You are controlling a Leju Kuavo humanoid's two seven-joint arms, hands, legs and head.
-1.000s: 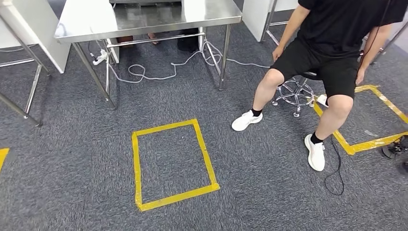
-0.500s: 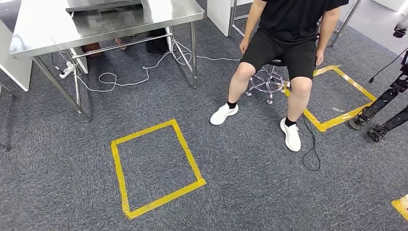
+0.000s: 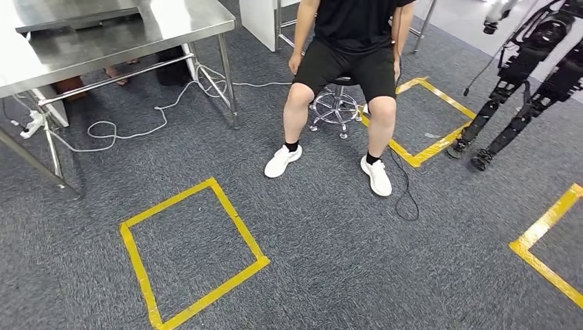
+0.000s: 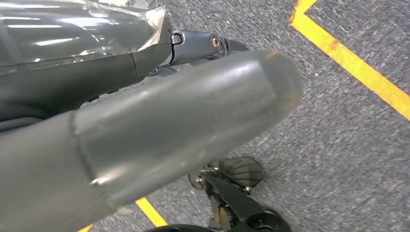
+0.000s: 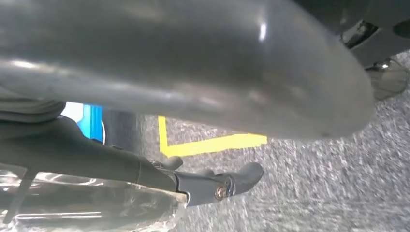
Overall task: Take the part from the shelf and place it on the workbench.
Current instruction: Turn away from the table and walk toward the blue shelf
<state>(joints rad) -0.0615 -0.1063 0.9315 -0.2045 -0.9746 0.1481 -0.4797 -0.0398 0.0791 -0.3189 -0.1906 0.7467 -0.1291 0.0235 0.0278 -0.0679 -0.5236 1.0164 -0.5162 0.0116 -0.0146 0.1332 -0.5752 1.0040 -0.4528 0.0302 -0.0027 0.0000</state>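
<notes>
Grey carpet (image 3: pixel 330 261) covers the floor. A steel table (image 3: pixel 172 17) stands at the upper left. A person (image 3: pixel 350 41) in black top and shorts sits on a chrome stool (image 3: pixel 335 110) beyond it, white shoes flat on the carpet. The dark legs of another robot (image 3: pixel 522 89) stand at the upper right.

Yellow tape marks three squares on the carpet: one (image 3: pixel 139 275) at the lower left, one (image 3: pixel 414 163) just beside the stool, and part of one (image 3: pixel 546 216) at the right edge.

The left hand (image 4: pixel 145 121) hangs above the carpet near a yellow tape line, its thick grey thumb in front of its dark fingers (image 4: pixel 203 43). The right hand (image 5: pixel 169 63) hangs the same way, dark fingers (image 5: pixel 217 183) under the thumb. A shiny, clear-looking surface lies against the fingers of each. It cannot be told whether that is the part, where the part is, or whether either hand is spread, pressed together or pinching anything.

A white cord (image 3: pixel 163 115) loops under the table to a power strip (image 3: pixel 31 124).
</notes>
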